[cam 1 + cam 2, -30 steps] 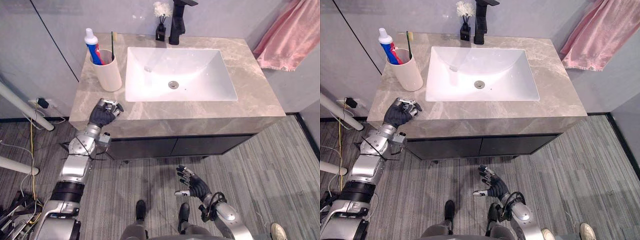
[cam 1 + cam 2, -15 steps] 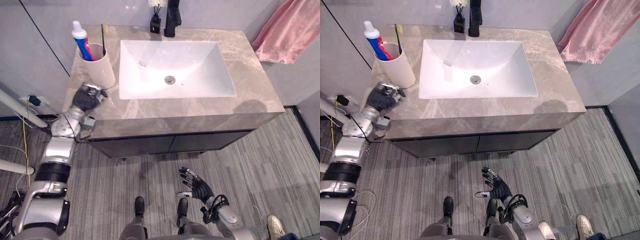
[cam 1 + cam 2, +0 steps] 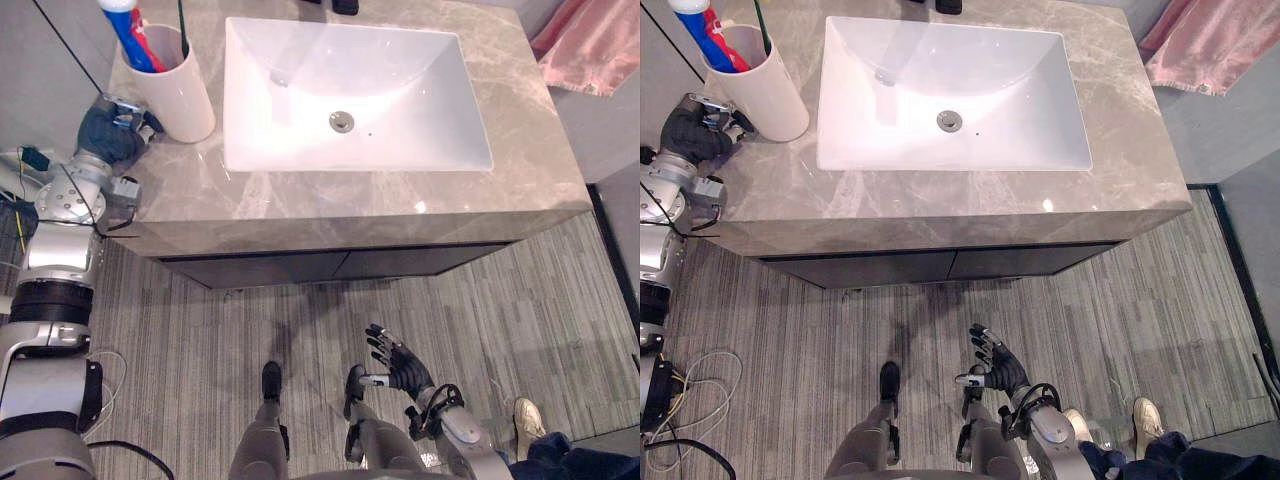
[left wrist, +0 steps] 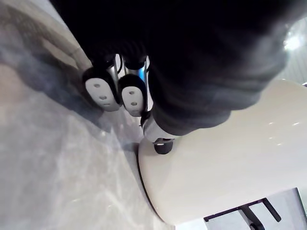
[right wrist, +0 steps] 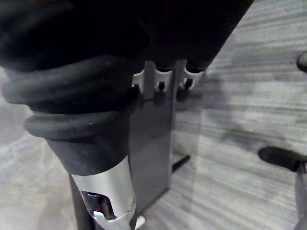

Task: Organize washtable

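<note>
The grey-brown marble washtable top [image 3: 330, 200] carries a white rectangular sink [image 3: 400, 100] sunk into its middle. A pink towel [image 3: 595, 45] hangs off the wall beyond the back right corner.

The task's thing looks to be the white cylindrical cup [image 3: 178, 92], which stands upright near the back left corner, between the sink's left rim and the washtable's left edge.

The left hand [image 3: 108, 132] sits at that left edge, just beside the cup on the side away from the sink. Its fingers [image 4: 102, 88] are curled in with nothing between them, and the thumb tip seems to touch the cup's wall low down. The right hand [image 3: 403, 365] hangs low in front of the washtable's front edge, fingers spread and empty.

A blue, red and white toothpaste tube [image 3: 130, 38] and a thin dark toothbrush [image 3: 182, 25] lean in the cup.

The cup lies sinkward of the left hand, its long axis vertical. That hand is far nearer than the right, so any grasp would likely come sideways.
</note>
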{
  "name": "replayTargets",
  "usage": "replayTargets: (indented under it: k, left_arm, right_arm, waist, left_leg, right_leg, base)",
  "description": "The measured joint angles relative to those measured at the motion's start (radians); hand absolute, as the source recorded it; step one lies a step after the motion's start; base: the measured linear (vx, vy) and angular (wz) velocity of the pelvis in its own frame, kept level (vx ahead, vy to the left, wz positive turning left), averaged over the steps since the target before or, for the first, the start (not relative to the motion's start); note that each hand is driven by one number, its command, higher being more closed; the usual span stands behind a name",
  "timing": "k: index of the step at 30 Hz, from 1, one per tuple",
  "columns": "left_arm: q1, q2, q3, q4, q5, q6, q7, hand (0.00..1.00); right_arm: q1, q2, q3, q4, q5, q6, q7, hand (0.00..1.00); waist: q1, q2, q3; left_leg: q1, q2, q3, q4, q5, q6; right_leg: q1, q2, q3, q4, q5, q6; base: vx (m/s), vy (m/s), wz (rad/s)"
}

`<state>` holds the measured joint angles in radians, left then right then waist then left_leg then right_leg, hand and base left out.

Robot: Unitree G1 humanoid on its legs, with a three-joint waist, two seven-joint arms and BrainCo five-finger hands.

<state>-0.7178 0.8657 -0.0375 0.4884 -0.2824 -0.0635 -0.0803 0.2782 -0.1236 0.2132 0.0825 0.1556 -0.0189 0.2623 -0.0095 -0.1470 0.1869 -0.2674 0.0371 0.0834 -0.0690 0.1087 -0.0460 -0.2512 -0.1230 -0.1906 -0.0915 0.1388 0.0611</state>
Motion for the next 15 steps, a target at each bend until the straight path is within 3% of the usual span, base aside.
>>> replayTargets:
  k: [15]
  left_arm:
    - [0.122, -0.035, 0.009, -0.135, 0.04, -0.031, -0.012, 1.0]
  right_arm:
    - [-0.004, -0.001, 0.001, 0.001, 0.0, -0.001, 0.005, 0.0]
  waist:
    - [-0.001, -0.004, 0.007]
  left_leg:
    - [0.027, -0.002, 0.004, -0.005, -0.001, 0.0]
  right_leg:
    - [0.023, -0.001, -0.001, 0.0, -0.001, 0.0]
  base:
    - [0.0, 0.0, 0.0]
